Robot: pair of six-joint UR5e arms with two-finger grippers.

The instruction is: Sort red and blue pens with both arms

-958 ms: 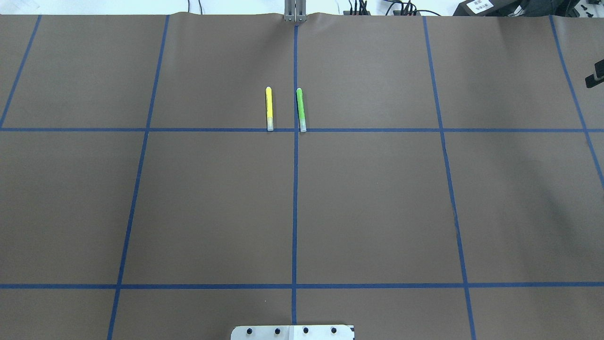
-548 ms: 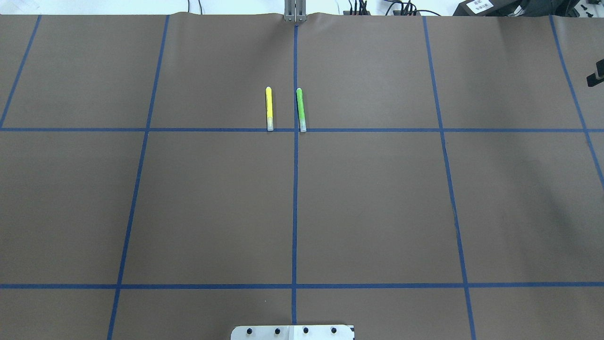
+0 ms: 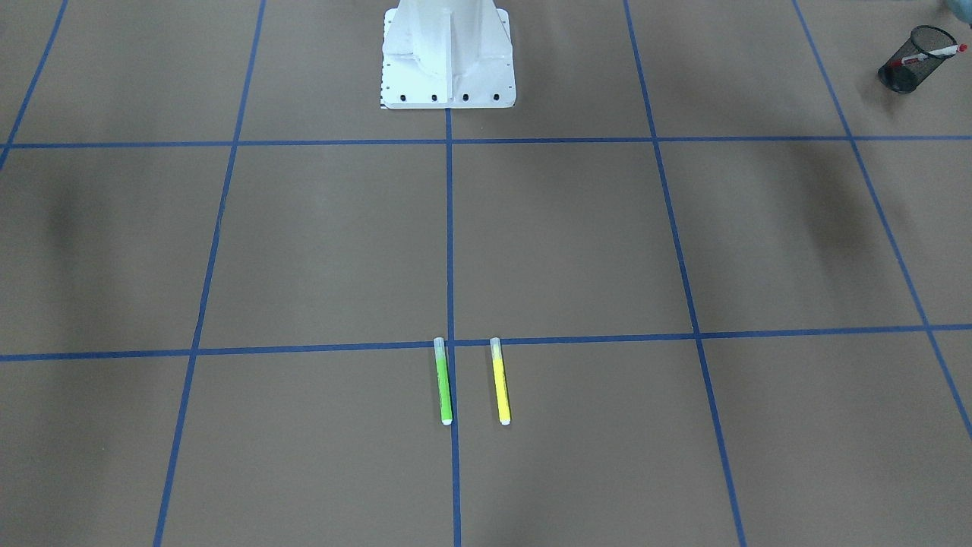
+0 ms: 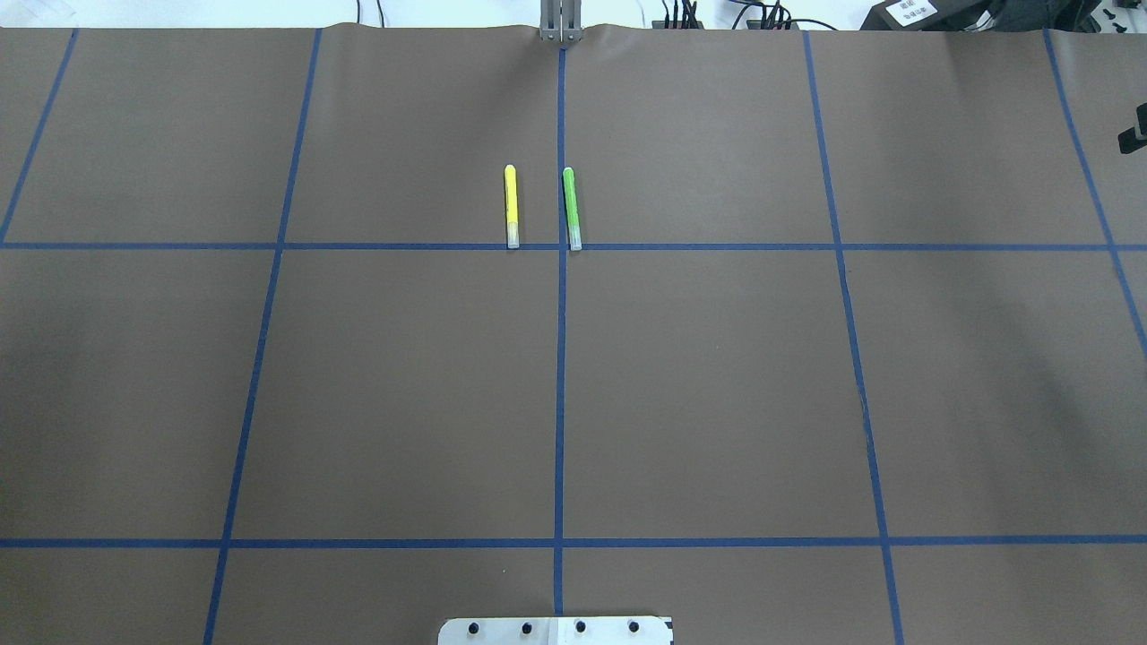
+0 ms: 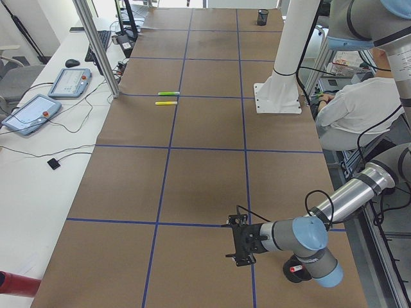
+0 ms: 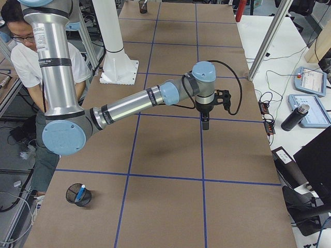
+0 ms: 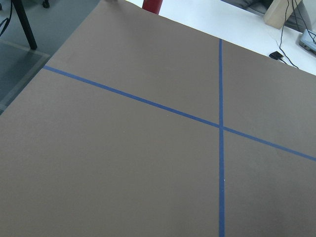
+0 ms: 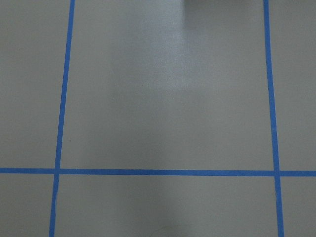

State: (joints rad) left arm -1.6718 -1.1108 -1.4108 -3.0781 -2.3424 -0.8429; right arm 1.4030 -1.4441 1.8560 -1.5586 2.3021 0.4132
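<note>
Landmark: white metal pedestal base point(image 3: 448, 76), at the robot's edge of a brown paper-covered table point(image 4: 717, 385) gridded with blue tape lines point(image 4: 560, 403). A red-capped white-barrelled pen point(image 3: 932, 54) is lodged tilted in a black wire-mesh cup point(image 3: 907, 74) well to the base's left; its barrel print is illegible. A slim blue pen point(image 6: 80, 194) is stood in a second black mesh cup point(image 6: 71, 199) well to the base's right. A green clear-capped pen point(image 4: 571, 208) and a yellow clear-capped pen point(image 4: 511, 206) are laid parallel, straight ahead of the base, caps on a cross line, with wide bare paper all round. The silver-grey left arm point(image 5: 350, 196) is bent low over the red pen's cup; the black left gripper point(image 5: 237, 242) is seen from the side only, its jaws apart. The silver-grey right arm point(image 6: 129, 103) is stretched ahead and right of the base, the right gripper point(image 6: 205, 125) pointed down; its jaws are apart too. Lettering on a white label point(image 4: 914, 9) beyond the table's far edge is too small to read. A person in a white shirt point(image 5: 356, 109) is partly hidden behind the base.
</note>
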